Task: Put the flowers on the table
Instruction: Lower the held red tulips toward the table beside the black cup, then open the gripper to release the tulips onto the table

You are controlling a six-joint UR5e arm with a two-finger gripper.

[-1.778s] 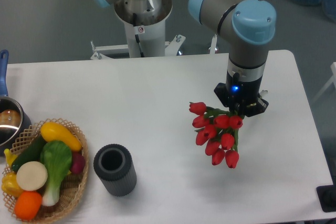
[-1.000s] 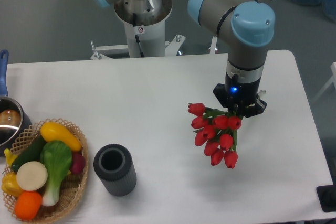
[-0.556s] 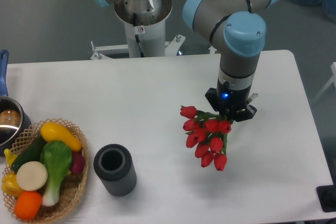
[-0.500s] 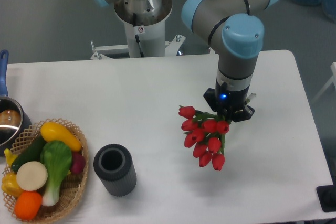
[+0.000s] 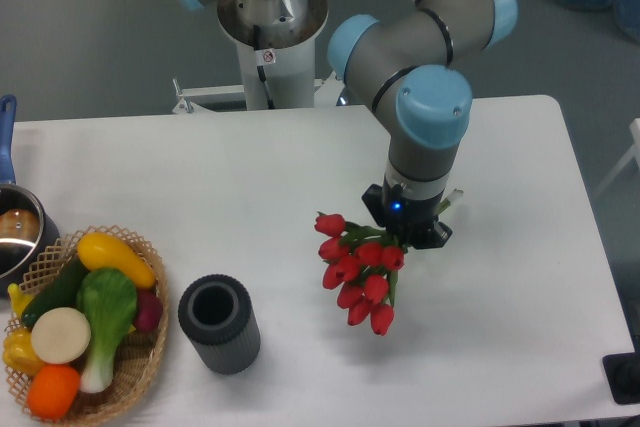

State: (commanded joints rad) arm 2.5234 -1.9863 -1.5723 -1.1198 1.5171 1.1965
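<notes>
The flowers, a bunch of red tulip buds with green stems, hang from my gripper over the middle right of the white table. The buds point down and to the left, towards the camera. The gripper is shut on the stems; its fingertips are hidden under the wrist and behind the buds. I cannot tell whether the lowest buds touch the tabletop.
A dark ribbed cylinder stands upright and open at the front left. A wicker basket of toy vegetables sits at the left edge, with a pot behind it. The robot base stands behind the table.
My gripper has carried the flowers to the left and towards the front of the table, nearer the dark cylinder. The grip has not changed.
</notes>
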